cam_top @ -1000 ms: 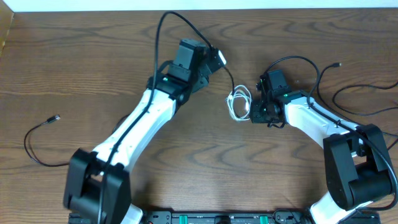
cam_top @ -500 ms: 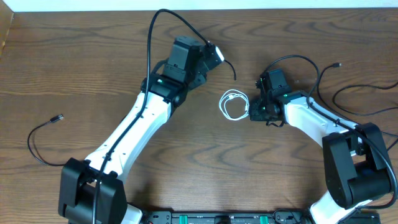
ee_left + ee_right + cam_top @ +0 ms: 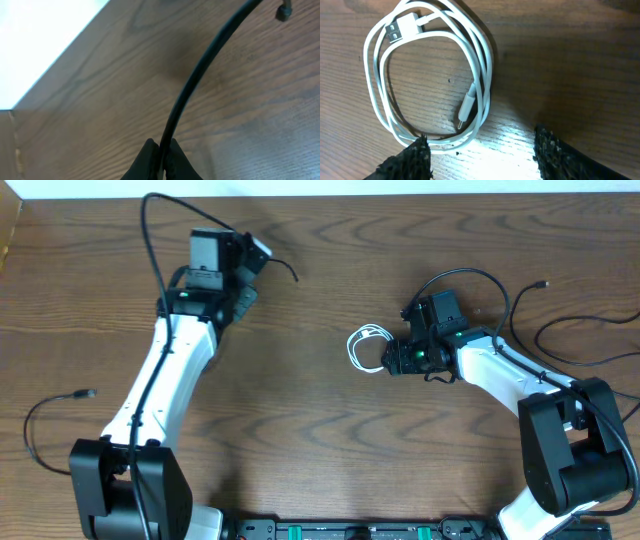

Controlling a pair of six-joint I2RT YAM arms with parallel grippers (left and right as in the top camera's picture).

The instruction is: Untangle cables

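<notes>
The white cable (image 3: 365, 347) lies on the wood as a small coil, free of any grip. In the right wrist view the coil (image 3: 427, 75) sits just ahead of my right gripper (image 3: 480, 150), its lower loop close to the left fingertip. My right gripper (image 3: 385, 360) stands open beside it. At the far left, my left gripper (image 3: 258, 255) is shut on a black cable (image 3: 290, 272). That cable (image 3: 200, 75) rises from the pinched fingertips (image 3: 150, 155) to its plug (image 3: 284, 11).
The other end of the held black cable lies at the table's left edge, its plug (image 3: 88, 393) pointing right. A further black cable with a plug (image 3: 543, 283) loops at the far right. A pale wall edge (image 3: 40, 45) borders the back of the table.
My left arm has swung well to the left, drawing the black cable away from the white coil. The right gripper has opened, and the white coil has shifted slightly left on the table.
</notes>
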